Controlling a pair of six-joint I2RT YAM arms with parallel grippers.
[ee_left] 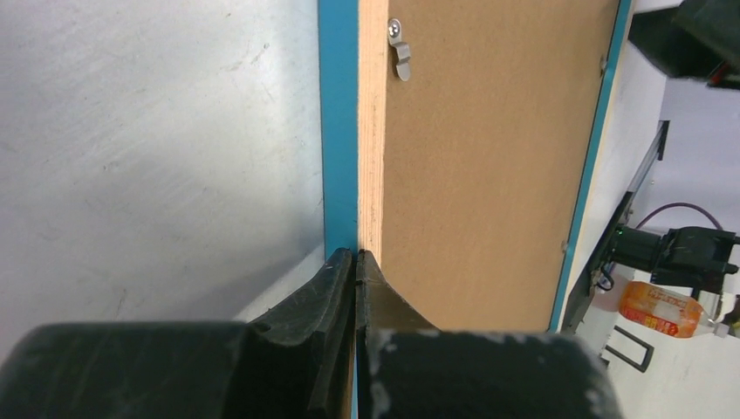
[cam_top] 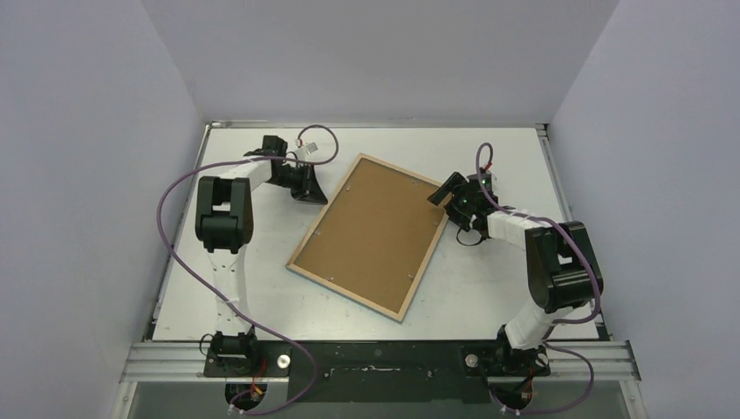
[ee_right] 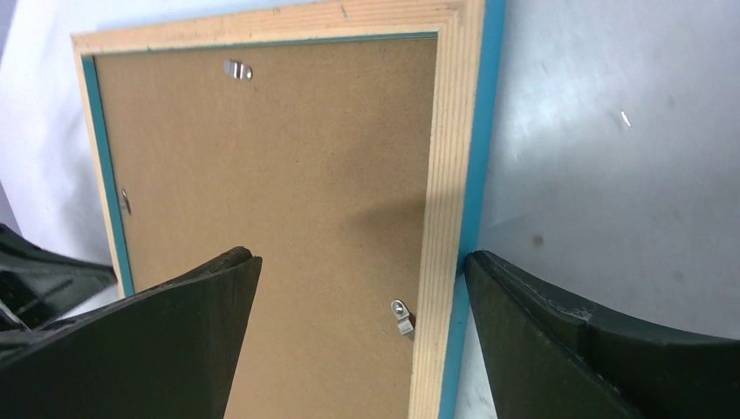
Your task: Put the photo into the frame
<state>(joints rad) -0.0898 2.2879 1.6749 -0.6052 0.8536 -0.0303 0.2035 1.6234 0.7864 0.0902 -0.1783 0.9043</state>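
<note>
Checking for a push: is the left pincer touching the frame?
Cannot tell. Left wrist view: the left pincer, shut, overlaps the frame at its edge, hiding any gap.

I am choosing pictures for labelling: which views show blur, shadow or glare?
Top external: light even, the frame sharp, no glare. Left wrist: the shut left tool is dark and soft at the near edge; a metal clip shines a little. Right wrist: a soft shadow falls on the backing board, toward its right side.
</note>
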